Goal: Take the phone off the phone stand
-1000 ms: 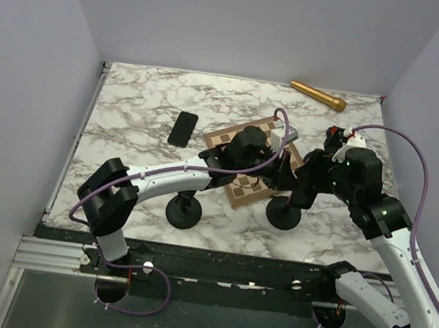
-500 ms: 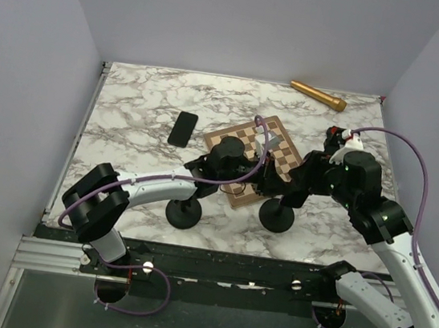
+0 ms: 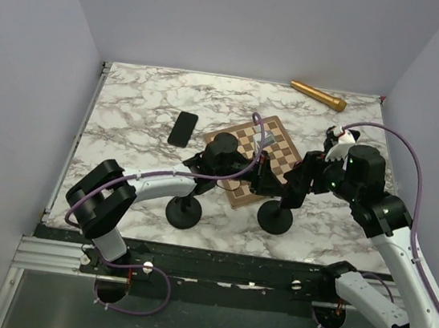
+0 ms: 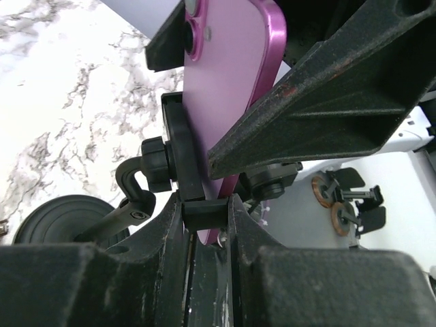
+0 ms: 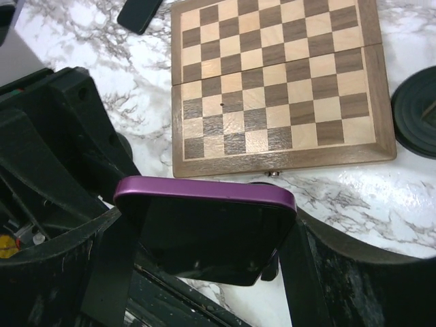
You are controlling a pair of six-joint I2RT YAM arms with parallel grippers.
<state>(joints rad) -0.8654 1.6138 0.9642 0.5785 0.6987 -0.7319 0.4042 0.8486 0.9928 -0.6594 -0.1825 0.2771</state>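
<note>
A purple phone (image 4: 228,88) sits upright in the black phone stand's cradle (image 4: 178,146). The stand's round base (image 3: 275,217) rests on the marble near the front. My left gripper (image 4: 206,204) is shut on the cradle's bottom lip, under the phone. My right gripper (image 5: 208,235) is shut across the phone (image 5: 204,231), one finger (image 5: 112,272) on each long edge. In the top view the left gripper (image 3: 259,179) and the right gripper (image 3: 293,186) meet above the base, and the phone is mostly hidden there.
A wooden chessboard (image 3: 257,154) lies just behind the stand. A black phone (image 3: 182,128) lies flat to the left. A second round black base (image 3: 183,212) stands at the front left. A gold cylinder (image 3: 317,95) lies at the back right.
Both grippers and the stand have shifted a little to the left and nearer. The left arm has swung left. The phone stays in the cradle.
</note>
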